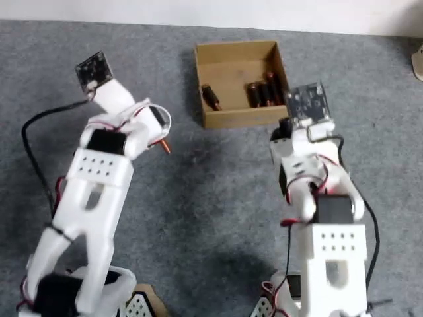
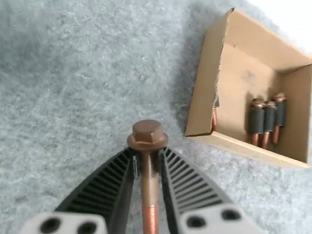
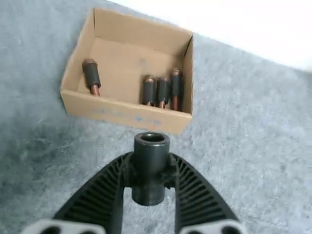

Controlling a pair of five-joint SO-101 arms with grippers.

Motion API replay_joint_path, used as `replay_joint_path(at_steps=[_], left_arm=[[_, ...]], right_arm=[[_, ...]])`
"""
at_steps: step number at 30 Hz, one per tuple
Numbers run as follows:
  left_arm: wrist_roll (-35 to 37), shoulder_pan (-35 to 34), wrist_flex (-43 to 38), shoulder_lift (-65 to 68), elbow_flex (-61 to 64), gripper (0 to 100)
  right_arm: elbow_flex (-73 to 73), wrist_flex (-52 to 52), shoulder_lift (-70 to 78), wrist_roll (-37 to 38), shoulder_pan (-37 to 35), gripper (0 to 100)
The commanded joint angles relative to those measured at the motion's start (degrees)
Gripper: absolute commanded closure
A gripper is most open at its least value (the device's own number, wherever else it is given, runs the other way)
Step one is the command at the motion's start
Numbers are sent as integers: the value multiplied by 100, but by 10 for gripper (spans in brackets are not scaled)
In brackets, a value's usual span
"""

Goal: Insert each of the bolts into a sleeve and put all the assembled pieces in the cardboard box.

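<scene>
My left gripper (image 2: 147, 158) is shut on a copper bolt (image 2: 147, 146), hex head pointing outward, held above the carpet left of the cardboard box (image 2: 207, 92). In the high view the bolt's tip (image 1: 164, 146) pokes out from the left arm. My right gripper (image 3: 148, 170) is shut on a black sleeve (image 3: 151, 156), its open bore facing away, just in front of the box (image 3: 122, 114). The box (image 1: 241, 117) holds several assembled bolt-and-sleeve pieces (image 1: 263, 92), one (image 3: 90, 75) lying apart from the others (image 3: 162, 89).
Grey carpet (image 1: 218, 198) covers the table, with open floor between the two arms. A white wall edge runs behind the box. A cable (image 1: 33, 152) loops beside the left arm.
</scene>
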Motion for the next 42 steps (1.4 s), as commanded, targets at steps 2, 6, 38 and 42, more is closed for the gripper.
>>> replay_joint_path(at_steps=[2,6,38,42], left_arm=[[-9,92,-193,-840,189,995],[-9,92,-229,-1165,462,995],[-457,822,-2743,-3319,3319,995],[-457,822,-3007,-3591,3600,995]], right_arm=[[382,-145,-813,-62,31,994],[857,-154,-1367,-62,22,994],[4171,-910,-4875,-62,-787,994],[4347,-910,-4875,-62,-1121,994]])
